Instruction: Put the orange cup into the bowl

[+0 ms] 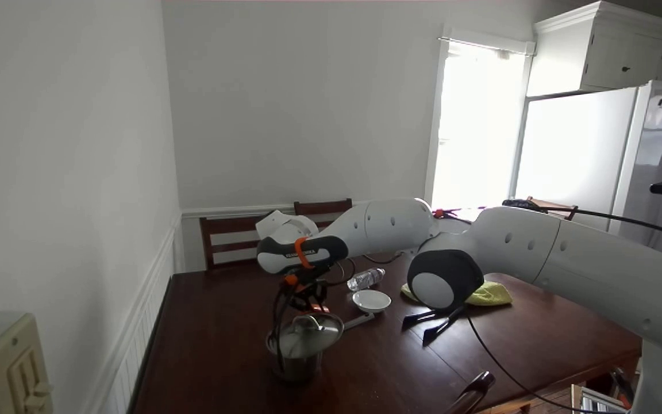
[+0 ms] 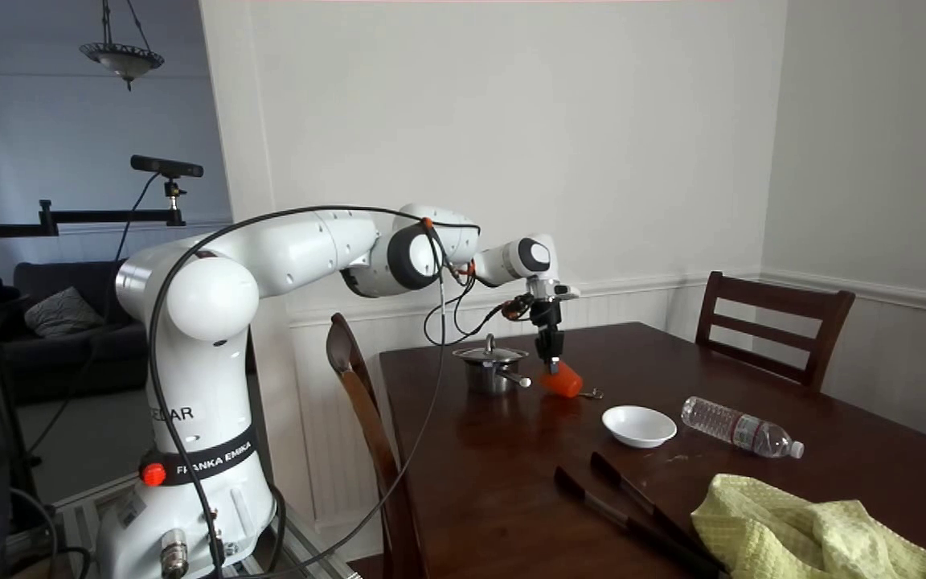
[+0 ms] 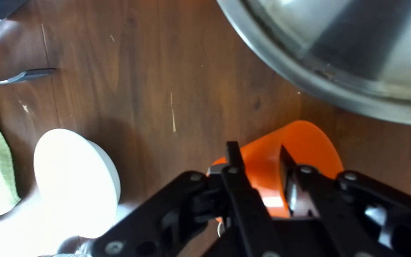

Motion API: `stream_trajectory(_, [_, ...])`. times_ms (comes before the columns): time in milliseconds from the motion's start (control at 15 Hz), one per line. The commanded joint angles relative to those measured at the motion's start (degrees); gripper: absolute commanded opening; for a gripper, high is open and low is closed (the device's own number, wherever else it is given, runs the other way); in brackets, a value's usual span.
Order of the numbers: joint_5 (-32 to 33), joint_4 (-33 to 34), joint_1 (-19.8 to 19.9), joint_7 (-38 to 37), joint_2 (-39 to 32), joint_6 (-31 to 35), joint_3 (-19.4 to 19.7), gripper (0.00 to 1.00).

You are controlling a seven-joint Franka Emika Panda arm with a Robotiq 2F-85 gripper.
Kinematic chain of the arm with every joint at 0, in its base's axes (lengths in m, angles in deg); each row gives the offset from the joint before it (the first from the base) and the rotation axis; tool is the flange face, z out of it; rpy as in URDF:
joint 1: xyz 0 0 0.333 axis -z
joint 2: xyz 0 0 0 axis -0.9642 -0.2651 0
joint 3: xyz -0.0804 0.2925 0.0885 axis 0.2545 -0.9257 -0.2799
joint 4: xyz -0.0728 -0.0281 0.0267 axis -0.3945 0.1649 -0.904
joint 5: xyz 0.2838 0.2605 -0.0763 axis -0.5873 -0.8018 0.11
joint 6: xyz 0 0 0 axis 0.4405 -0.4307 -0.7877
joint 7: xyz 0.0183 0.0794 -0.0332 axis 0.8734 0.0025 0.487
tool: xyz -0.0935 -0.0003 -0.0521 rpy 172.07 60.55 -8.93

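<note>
In exterior view: cup point(image 2: 566, 383) between pot point(image 2: 485, 376) and bowl point(image 2: 640, 425); bottle point(image 2: 736, 426) to right.

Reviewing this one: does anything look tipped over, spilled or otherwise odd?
Two things. The orange cup is tilted rather than upright, at the gripper, and the clear plastic bottle lies on its side, though capped, where a bottle would normally stand. I see no clear spill or damage.

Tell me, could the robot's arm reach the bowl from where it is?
Probably yes: the bowl sits near the claw. In the wrist view, table shows between them; the pot stands off to the other side. The cup, right at the claw, might get in the way.
</note>
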Motion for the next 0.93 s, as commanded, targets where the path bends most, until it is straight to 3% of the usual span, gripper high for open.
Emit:
stream_trajectory(0, [1.1,0.1,-0.2,1.0,0.6,-2.5,1.1,0.01])
stream_trajectory(333, [-1.2,0.5,1.3,2.7,3.4,-0.6,-0.1,0.00])
stream_trajectory(867, [-12.9,-0.8,14.0,6.4,7.9,7.6,-6.7,0.02])
